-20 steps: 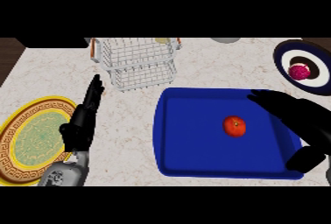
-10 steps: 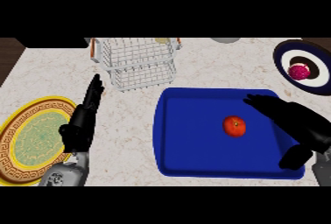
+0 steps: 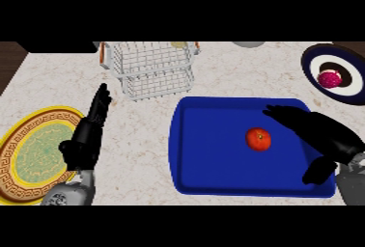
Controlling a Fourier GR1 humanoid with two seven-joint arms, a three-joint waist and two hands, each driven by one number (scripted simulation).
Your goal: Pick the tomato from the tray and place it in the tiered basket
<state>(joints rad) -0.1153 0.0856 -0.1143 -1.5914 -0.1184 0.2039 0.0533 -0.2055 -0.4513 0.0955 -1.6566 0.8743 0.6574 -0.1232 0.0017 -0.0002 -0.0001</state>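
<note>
A red tomato [image 3: 258, 139] lies near the middle of the blue tray [image 3: 206, 164]. My right hand [image 3: 322, 137] hovers over the tray's right side, open, its fingertips just behind the tomato and its thumb hanging near the tray's front right corner. The white wire tiered basket [image 3: 152, 68] stands at the back, left of the tray. Between the basket and a yellow plate, my left hand [image 3: 88, 135] rests open on the counter, fingers pointing away from me.
A yellow patterned plate [image 3: 34, 152] lies at the left edge. A dark plate with a pink item [image 3: 332, 78] sits at the back right. Bare counter runs between the tray and my left hand.
My right hand has slid left across the tray, closing in on the tomato. The tomato and my left hand have stayed in place.
</note>
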